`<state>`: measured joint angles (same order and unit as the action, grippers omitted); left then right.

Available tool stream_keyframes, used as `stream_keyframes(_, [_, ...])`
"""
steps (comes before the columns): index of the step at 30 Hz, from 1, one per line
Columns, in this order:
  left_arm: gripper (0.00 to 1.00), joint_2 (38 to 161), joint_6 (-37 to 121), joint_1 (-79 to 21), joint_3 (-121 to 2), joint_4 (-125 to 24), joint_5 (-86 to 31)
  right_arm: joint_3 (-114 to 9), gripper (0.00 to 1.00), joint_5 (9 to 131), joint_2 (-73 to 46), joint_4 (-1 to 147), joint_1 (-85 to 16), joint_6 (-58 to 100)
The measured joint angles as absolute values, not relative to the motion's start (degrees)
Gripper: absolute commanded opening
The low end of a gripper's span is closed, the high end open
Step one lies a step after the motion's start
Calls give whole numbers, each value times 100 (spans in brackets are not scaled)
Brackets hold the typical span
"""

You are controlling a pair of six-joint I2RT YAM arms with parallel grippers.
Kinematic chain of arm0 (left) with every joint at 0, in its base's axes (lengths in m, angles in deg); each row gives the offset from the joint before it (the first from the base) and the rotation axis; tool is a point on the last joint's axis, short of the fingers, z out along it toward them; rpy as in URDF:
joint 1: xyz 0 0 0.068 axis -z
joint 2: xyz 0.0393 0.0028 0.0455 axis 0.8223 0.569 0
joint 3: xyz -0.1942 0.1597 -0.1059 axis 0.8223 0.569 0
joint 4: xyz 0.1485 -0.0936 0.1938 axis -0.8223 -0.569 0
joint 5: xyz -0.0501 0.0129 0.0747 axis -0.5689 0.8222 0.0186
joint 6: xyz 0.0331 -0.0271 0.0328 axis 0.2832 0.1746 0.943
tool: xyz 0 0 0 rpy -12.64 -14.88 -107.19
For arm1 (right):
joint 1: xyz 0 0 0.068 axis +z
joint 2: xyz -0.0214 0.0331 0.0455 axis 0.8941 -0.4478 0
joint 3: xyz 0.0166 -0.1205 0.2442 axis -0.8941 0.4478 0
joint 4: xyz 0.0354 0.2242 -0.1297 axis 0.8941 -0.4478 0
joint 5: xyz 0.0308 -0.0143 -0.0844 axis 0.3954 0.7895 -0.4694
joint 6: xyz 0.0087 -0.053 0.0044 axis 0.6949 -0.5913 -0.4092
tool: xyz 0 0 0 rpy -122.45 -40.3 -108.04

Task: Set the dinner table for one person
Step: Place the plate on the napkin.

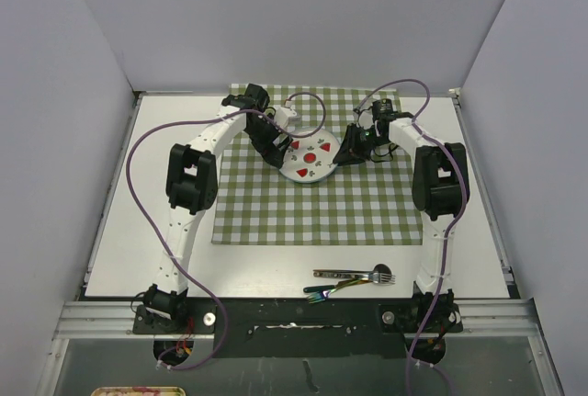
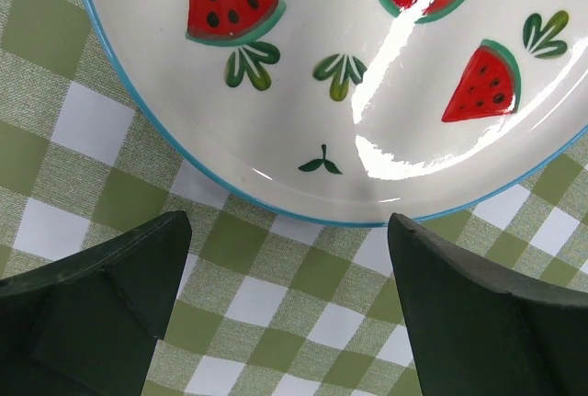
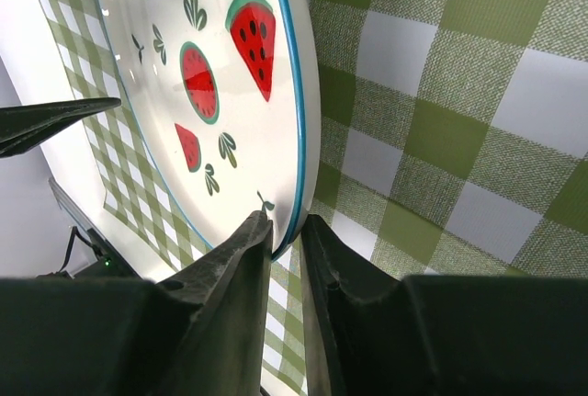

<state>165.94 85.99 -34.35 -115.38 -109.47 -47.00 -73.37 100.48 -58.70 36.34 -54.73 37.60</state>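
Observation:
A white plate with red watermelon slices and a blue rim lies on the green-and-white checked cloth, which covers the middle of the white dinner table. My right gripper is shut on the plate's right rim; in the right wrist view the plate has its rim pinched between the fingers. My left gripper is open at the plate's left side. In the left wrist view its fingers stand wide apart over the cloth, just short of the plate's rim.
A fork and a rainbow-tinted piece of cutlery lie on the white tabletop near the front edge, in front of the cloth and left of the right arm's base. Grey walls stand round the table on three sides.

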Motion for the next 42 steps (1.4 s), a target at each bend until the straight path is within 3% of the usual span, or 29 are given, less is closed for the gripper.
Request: stream_keyframes(42, [90, 16587, 8629, -3339, -11534, -11050, -4660, -7359, 22, 10054, -5984, 3446, -5635, 3526])
